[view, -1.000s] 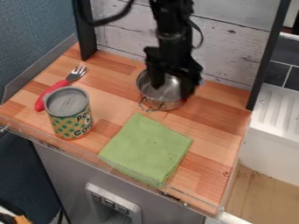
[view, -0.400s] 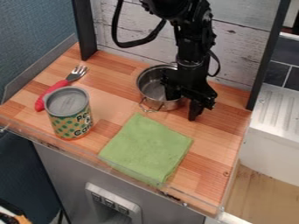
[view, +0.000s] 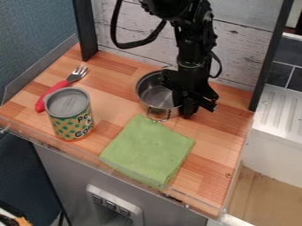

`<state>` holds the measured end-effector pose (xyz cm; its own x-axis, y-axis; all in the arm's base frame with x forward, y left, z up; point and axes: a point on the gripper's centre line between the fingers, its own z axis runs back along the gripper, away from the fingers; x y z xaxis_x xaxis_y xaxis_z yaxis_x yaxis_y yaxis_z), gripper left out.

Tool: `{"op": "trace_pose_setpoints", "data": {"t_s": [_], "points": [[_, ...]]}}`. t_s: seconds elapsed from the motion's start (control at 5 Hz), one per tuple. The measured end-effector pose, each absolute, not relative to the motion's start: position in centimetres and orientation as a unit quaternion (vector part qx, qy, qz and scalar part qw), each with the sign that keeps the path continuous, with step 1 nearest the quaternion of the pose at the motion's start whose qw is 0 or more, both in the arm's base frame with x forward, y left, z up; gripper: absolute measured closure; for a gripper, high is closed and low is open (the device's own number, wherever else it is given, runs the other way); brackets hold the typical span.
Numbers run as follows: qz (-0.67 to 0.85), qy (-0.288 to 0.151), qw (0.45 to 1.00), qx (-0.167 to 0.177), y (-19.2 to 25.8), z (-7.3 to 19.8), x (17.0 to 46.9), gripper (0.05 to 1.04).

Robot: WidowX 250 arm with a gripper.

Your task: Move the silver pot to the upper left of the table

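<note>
At the right side of the silver pot, the black gripper [view: 183, 104] is shut on the rim, with one finger inside and the other outside. The silver pot [view: 151, 92] stands upright or nearly so near the back middle of the wooden table [view: 219, 128], and its front wire handle hangs by the back corner of the green cloth. The gripper covers the pot's right side.
A green cloth [view: 147, 150] lies in front of the pot. The can [view: 69, 114] stands at the left, with a red-handled fork [view: 59, 88] behind it. Black posts and a plank wall [view: 126, 33] bound the back.
The gripper moved right and down to the pot's right rim, its fingers opened wide around it, then closed. The pot shifted slightly toward the front.
</note>
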<state>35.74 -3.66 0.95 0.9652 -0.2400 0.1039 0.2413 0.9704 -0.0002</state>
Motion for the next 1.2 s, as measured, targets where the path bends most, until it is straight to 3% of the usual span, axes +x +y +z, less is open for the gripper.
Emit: {"op": "trace_pose_setpoints", "data": {"t_s": [0.2, 0.4, 0.6, 1.0, 1.2], "points": [[-0.121, -0.064, 0.990, -0.014, -2.9, 2.7, 35.9, 0.993], [-0.114, -0.083, 0.990, -0.018, -1.3, 5.2, 36.1, 1.002], [-0.075, -0.097, 0.992, -0.010, 3.2, 6.8, 36.0, 1.002], [-0.038, -0.056, 0.998, 0.009, 9.7, 3.1, 35.4, 1.002], [-0.037, -0.045, 0.998, 0.014, 10.3, 2.1, 35.7, 1.002]]}}
